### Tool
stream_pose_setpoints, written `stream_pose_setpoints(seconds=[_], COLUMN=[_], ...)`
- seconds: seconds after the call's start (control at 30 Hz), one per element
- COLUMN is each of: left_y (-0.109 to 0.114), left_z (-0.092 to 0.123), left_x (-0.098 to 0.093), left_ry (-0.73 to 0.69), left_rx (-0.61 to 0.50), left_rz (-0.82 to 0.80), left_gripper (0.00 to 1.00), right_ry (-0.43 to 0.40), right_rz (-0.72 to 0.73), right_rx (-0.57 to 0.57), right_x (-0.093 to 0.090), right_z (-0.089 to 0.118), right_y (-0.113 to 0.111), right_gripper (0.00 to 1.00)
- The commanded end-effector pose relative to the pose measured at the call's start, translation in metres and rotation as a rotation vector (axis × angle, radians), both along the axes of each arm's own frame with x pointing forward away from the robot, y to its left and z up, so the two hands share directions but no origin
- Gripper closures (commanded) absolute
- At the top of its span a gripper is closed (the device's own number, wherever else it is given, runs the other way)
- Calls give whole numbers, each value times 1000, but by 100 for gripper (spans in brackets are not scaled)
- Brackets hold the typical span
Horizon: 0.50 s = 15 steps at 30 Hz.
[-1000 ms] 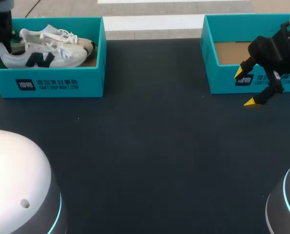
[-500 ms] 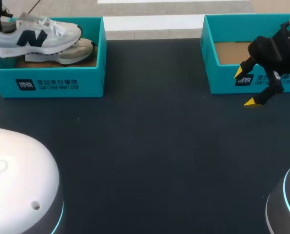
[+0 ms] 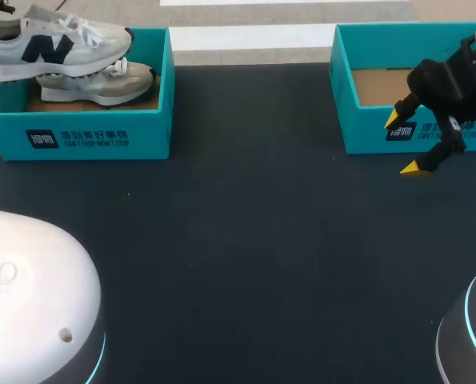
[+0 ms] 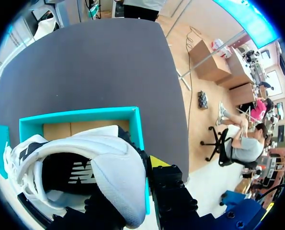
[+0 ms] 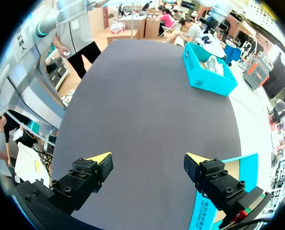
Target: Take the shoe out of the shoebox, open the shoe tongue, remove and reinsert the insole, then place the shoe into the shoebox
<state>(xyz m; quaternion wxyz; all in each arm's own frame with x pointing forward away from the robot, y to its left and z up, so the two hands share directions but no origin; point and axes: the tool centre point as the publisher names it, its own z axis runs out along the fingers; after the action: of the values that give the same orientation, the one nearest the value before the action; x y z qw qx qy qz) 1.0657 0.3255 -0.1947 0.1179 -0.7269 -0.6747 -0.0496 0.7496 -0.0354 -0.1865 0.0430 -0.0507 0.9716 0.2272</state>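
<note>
– While the right gripper [image 3: 402, 143] hangs at the right side of the table [image 3: 246, 240], where is the shoe [image 3: 58, 50]?
– Up in the air at the far left, over the left shoebox [image 3: 102, 136]. It is white with a dark logo on its side, sole down, roughly level, toe pointing right
– What has it?
– The left gripper [image 4: 137, 184], grasping it at the heel. In the left wrist view one yellow tip sits against the side of the heel, and the other finger goes into the shoe's opening
– Does it touch the box?
– I cannot tell. In the head view its sole overlaps the second shoe [image 3: 102, 84], which lies in that box on the brown cardboard floor, toe to the right
– And the right hand?
– Released, its two yellow tips well apart. In the right wrist view only dark tabletop shows between them
– Where exactly?
– Just beside the near wall of the right shoebox [image 3: 366, 128], at the far right of the table. In the head view one tip overlaps that wall and the other is over the table on the near side
– And that box?
– Teal like the left one, with its brown cardboard floor showing
</note>
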Motion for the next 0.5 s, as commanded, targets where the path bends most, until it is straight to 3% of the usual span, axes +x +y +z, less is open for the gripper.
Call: stream_pose_setpoints(seconds=[0.03,0.3,0.5], left_y=[1,1,-11], left_z=[3,3,9], left_x=[-2,-2,-37], left_ry=[-1,-1,-15], left_rx=[-1,-1,13], left_rz=[-3,-3,-16], left_gripper=[100,100,100], right_ry=[2,2,2], right_rz=[0,0,0], right_rx=[-3,-3,-3], right_x=[1,1,1], right_z=[0,0,0], right_y=[1,1,1], right_gripper=[0,0,0])
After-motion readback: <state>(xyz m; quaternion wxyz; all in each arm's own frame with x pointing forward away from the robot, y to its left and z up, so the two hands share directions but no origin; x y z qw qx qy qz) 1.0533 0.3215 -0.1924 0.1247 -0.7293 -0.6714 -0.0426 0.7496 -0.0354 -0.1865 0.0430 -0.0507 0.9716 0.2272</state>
